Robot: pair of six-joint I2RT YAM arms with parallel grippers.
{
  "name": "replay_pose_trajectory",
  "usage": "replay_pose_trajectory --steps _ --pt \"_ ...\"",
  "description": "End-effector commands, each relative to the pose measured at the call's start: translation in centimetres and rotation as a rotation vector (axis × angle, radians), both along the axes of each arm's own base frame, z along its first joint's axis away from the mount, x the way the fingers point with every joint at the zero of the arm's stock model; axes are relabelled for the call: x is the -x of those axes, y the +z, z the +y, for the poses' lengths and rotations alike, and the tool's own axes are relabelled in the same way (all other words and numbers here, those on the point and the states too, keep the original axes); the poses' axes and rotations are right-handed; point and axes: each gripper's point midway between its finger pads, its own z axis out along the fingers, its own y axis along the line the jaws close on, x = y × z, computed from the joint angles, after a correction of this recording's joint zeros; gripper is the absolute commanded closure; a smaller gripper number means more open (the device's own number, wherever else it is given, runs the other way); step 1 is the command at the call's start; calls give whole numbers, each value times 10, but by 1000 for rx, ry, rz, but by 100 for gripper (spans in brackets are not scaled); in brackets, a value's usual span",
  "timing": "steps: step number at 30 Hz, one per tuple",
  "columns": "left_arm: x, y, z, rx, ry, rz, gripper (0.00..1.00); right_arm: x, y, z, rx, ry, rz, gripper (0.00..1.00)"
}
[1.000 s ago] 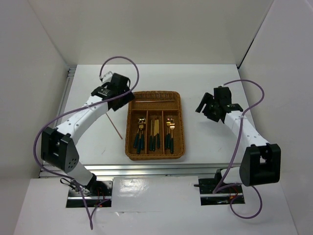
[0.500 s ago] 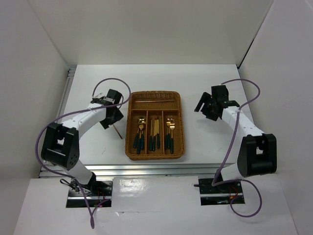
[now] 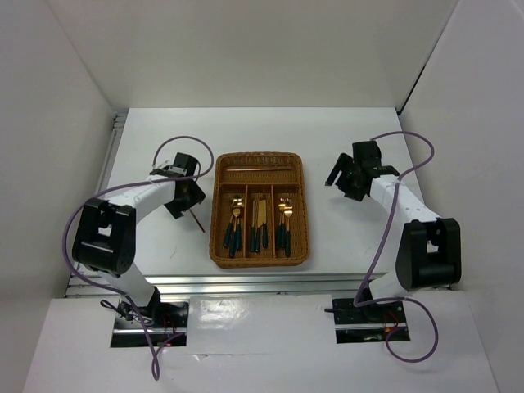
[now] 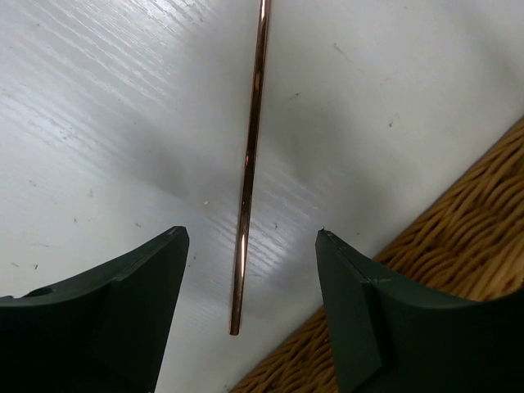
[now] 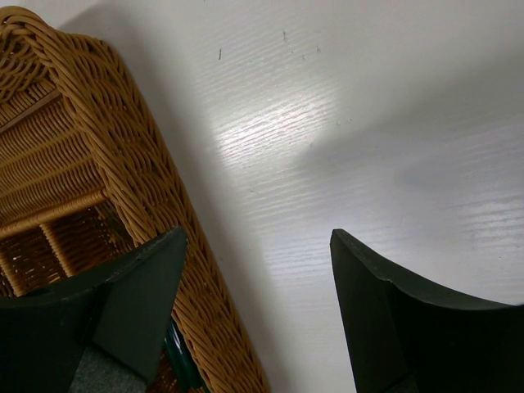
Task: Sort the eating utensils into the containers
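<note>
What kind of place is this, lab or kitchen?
Likely a lab robot cell, not a kitchen: white walls enclose a white table, with one wicker tray of cutlery staged centrally.

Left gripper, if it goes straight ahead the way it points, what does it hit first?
The left gripper would probably meet the chopstick lying on the table between its open fingers.

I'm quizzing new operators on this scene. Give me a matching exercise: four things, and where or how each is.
1 loose chopstick
2 other chopstick
3 left gripper
4 right gripper

A in the tray's crosswise slot
B open, right of the tray
C on the table, left of the tray
D open, straddling a chopstick

Pairs: 1-C; 2-A; 3-D; 4-B
</note>
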Motion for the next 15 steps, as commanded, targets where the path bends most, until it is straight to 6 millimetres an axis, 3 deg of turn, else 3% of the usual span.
replay_pose_trajectory --steps 1,15 --pt "-10 -2 2 2 -3 3 23 -21 19 0 -2 -16 -73 21" --pt "-14 -24 7 -19 -32 72 42 -19 18 -1 -6 -36 -63 21"
